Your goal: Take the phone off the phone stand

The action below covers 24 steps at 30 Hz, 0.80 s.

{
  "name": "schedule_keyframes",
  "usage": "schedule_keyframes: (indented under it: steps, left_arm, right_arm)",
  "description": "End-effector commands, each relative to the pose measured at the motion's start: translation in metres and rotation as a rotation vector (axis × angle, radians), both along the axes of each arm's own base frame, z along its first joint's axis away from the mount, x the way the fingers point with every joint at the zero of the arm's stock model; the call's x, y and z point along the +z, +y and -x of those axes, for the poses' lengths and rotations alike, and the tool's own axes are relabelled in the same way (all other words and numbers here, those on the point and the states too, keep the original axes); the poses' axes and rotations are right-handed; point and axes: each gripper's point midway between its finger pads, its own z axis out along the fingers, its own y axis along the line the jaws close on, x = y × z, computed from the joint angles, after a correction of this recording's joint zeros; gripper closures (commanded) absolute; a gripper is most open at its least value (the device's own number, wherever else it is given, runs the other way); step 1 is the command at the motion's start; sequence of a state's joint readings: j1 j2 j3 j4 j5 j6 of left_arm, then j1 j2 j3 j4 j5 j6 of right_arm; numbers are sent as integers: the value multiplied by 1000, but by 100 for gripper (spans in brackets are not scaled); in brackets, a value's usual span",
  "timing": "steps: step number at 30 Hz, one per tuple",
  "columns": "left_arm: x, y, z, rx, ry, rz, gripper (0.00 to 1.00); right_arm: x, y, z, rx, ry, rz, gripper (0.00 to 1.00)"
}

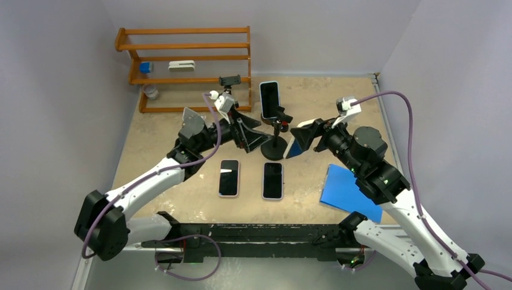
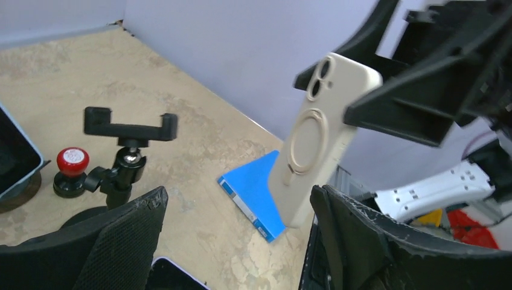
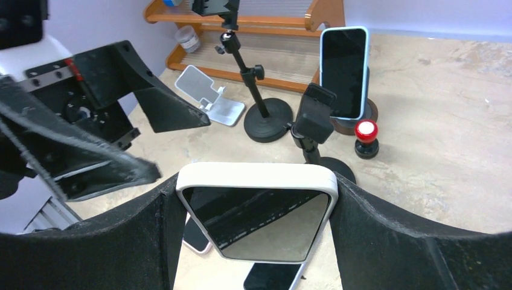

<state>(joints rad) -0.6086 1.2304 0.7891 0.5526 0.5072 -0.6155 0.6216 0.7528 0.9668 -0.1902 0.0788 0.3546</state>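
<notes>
My right gripper [image 3: 256, 182] is shut on the phone [image 3: 259, 211], a cream-cased phone with a dark screen, pinched by its two long edges. The left wrist view shows its cream back [image 2: 320, 139] hanging in the air, clear of the table. The black phone stand [image 2: 130, 127] has an empty clamp, and a red knob [image 2: 72, 160] is beside it; the stand is just beyond the held phone [image 3: 314, 115]. In the top view the stand [image 1: 279, 124] sits between both grippers. My left gripper [image 2: 238, 199] is open, holds nothing, and hovers left of the stand [image 1: 256, 136].
A blue-cased phone [image 1: 269, 99] leans on a round stand behind. Two phones [image 1: 229, 177] [image 1: 273, 180] lie flat near the front. A blue book [image 1: 350, 192] lies at right. At the back are a wooden rack [image 1: 181, 60], a tall clamp stand [image 1: 229, 80] and a white folding stand [image 3: 208, 96].
</notes>
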Motion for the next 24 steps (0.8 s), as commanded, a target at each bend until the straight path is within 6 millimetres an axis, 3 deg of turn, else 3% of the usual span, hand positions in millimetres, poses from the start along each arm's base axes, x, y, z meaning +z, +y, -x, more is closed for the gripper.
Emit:
schedule_keyframes:
  steps: [1,9,14,17,24]
  left_arm:
    - [33,7,30,-99,-161,-18,9]
    - [42,17,67,-210,-294,-41,1]
    - [36,14,69,-228,-292,-47,1]
    - [34,8,60,-199,-267,-68,2]
    - [30,-19,53,-116,-303,-187,13]
  right_arm:
    - [62,11,4,61,-123,-120,100]
    - [71,28,-5,80,-61,-187,100]
    - [69,39,-8,67,-17,-216,100]
    - [68,49,-11,45,16,-233,100]
    - [64,71,-21,-5,87,-266,100]
